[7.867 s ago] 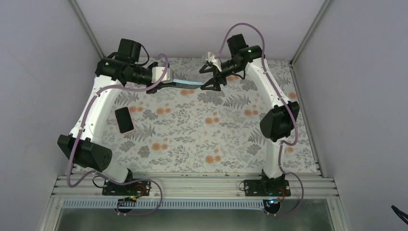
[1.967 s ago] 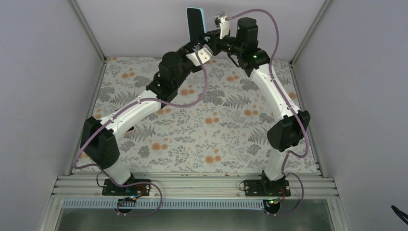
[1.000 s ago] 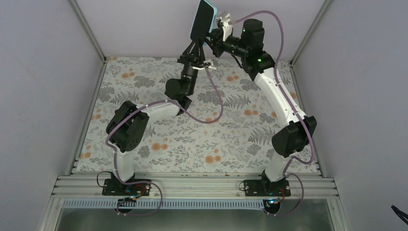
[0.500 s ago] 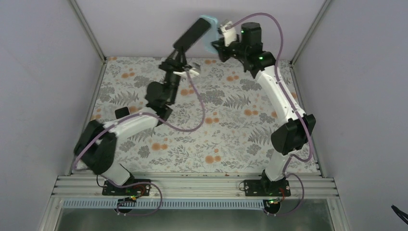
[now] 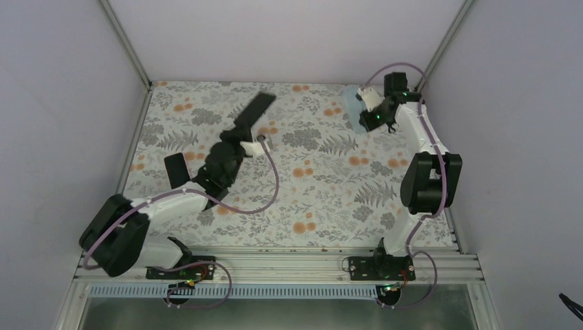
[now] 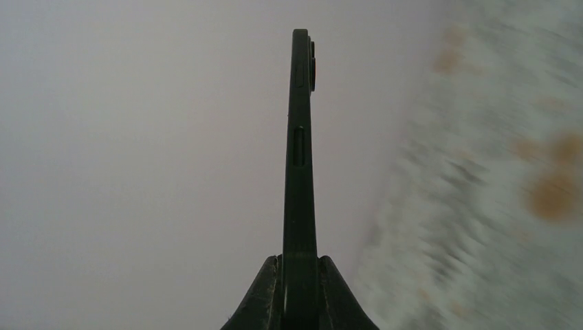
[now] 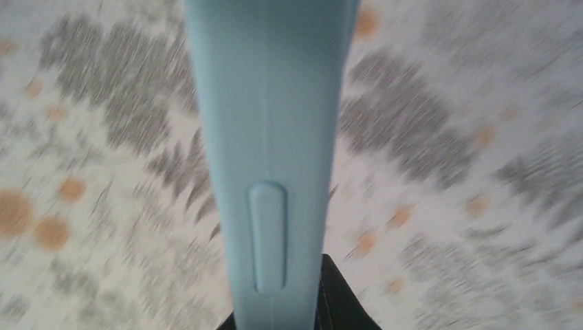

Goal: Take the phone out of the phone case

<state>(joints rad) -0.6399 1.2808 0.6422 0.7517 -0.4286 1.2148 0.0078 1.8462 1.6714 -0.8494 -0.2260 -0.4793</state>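
Since the phone (image 5: pixel 251 115) sat clamped in our left claw (image 6: pixel 299 269) over the table (image 5: pixel 323 192) and the blue case (image 7: pixel 268 124) pinched in our right claw (image 5: pixel 377 115) far right, separation looked done; next, we judged, both needed setting down gently.
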